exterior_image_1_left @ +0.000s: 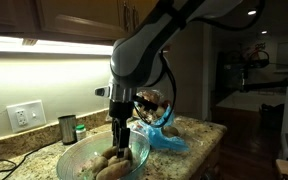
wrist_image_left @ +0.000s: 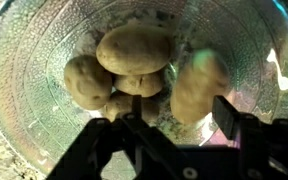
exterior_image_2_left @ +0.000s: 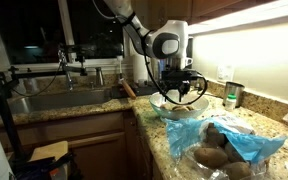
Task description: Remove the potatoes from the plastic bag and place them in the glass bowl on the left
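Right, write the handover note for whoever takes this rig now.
The end effector is open, holds nothing and hangs just above the glass bowl.
About five potatoes lie in the bowl; the rightmost looks blurred.
The plastic bag lies on the counter beside the bowl, with the remaining potatoes inside.
Done: several potatoes moved.
Left: reach into the bag and bring the rest over.

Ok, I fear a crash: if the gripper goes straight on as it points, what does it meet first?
Most likely the potatoes piled in the glass bowl, straight ahead of the open gripper; the blurred potato beside one finger may come first, depth unclear.
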Robot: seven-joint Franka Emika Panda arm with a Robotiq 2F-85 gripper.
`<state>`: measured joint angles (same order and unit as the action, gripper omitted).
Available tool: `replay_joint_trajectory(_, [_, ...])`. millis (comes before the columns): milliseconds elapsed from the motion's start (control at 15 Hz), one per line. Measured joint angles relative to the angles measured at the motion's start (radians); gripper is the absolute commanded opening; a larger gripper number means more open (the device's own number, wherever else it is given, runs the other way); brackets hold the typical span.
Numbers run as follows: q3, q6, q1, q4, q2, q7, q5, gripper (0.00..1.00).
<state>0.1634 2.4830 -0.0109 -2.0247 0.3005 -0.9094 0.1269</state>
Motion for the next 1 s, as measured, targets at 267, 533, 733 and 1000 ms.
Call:
replay_joint_trajectory(267, [-0.001,0.0,-0.018,0.015,0.018,-0.017,0.0,1.0])
replay_joint_trajectory(533, [-0.009,-0.012,-0.026,0.024,0.023,-0.018,0.0,1.0])
replay_joint_trajectory(733, [-0.019,-0.035,-0.027,0.035,0.022,-0.017,-0.002,1.0])
replay_joint_trajectory(1000, [-0.025,-0.045,-0.029,0.039,0.003,-0.017,-0.002,1.0])
